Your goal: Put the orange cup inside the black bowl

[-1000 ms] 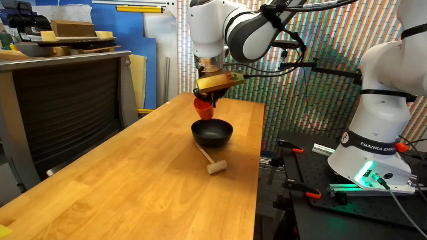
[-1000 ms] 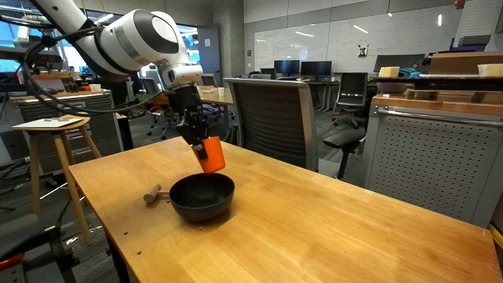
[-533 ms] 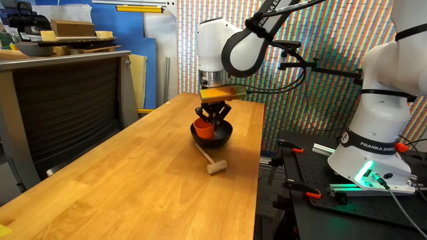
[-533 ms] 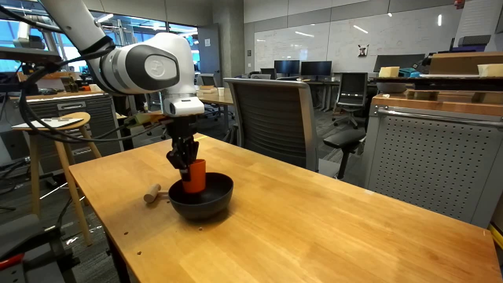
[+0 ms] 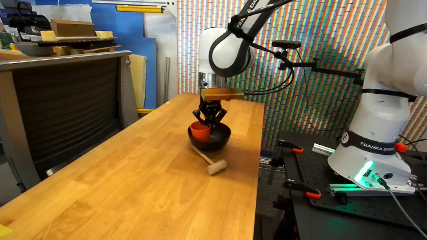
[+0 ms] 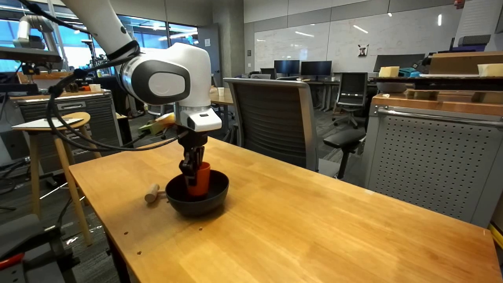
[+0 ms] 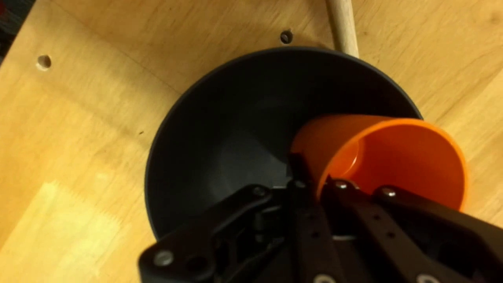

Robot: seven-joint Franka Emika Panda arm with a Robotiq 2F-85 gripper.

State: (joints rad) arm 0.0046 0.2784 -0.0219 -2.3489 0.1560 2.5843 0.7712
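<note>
my jaws pinch the orange cup by its wall, inside the black bowl; placing looks nearly done, leaving only release and withdrawal.

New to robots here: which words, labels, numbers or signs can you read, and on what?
"FRANKA EMIKA": black band around the robot's base.
"FRA… A EM": robot arm, middle letters covered.
Too small or blurred: marks on the gripper, whiteboard, door sign and bluish panel at upper left.
None visible: orange cup, black bowl, wooden mallet.
</note>
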